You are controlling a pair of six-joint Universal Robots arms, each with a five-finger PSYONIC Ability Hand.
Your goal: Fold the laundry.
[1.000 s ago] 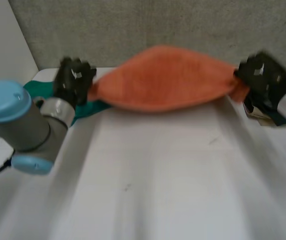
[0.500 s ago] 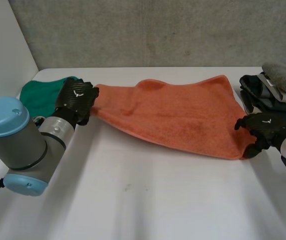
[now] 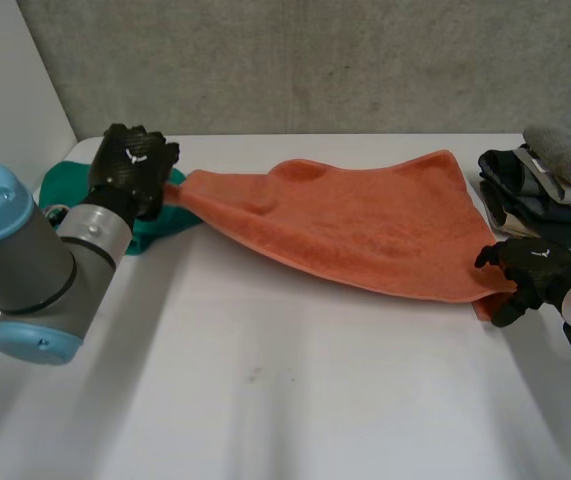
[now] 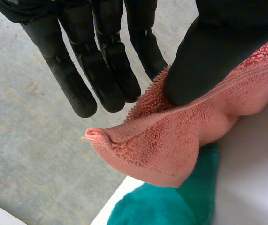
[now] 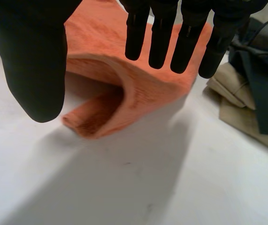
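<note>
The orange towel [image 3: 365, 225] runs lengthwise between both hands: left hand [image 3: 133, 170] pinches one corner, right hand [image 3: 530, 268] hangs spread over the opposite one

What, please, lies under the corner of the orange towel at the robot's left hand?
A green cloth lies on the table beneath that corner; the towel hides part of it.

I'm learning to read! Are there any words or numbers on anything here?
There are no words or numbers to read anywhere.
The fluffy orange terry towel, the green cloth and the pile of folded grey and dark clothes show none.
The black left hand and the black right hand each bear a small white mark on the back, too small to read.
</note>
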